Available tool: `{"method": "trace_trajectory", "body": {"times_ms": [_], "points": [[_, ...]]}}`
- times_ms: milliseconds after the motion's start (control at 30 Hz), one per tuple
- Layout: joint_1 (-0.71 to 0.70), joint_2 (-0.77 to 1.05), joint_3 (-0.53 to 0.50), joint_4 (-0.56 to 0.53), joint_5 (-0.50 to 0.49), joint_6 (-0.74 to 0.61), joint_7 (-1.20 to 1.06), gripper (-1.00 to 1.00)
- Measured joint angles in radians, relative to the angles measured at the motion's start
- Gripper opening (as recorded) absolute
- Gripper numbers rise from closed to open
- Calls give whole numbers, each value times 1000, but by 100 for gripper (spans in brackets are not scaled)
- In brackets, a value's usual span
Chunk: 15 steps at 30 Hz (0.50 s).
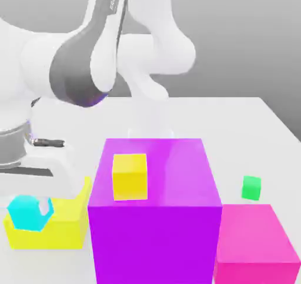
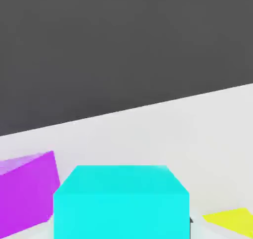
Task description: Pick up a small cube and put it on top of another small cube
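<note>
The small cyan cube (image 1: 26, 212) sits at the exterior view's near left, above the low yellow block (image 1: 56, 227) and partly in front of it. In the hand view it looms close under the camera (image 2: 121, 201), so we judge it carried, though we cannot tell whether the jaws are clenched or released.

Risks, as we judge them:
- If the grip is weak or off-centre, the cube may slip on the way.
- The big purple block (image 1: 154, 209) stands just beside; a low sideways carry could strike it.
- The green cube (image 1: 251, 187), a likely base, is small; a slightly offset release would topple the cyan one.

Count: one cyan cube, one green cube, one small yellow cube (image 1: 129, 176) on the purple block, one purple block, one pink block (image 1: 256, 241), one low yellow block, all on one white surface (image 1: 235, 124).
</note>
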Motion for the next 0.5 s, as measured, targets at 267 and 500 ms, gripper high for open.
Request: {"method": "trace_trajectory", "body": {"times_ms": [267,500], "points": [[100,-265,111,-17,-107,-218,370,-100],[104,-234,124,-111,-111,-89,400,100]]}}
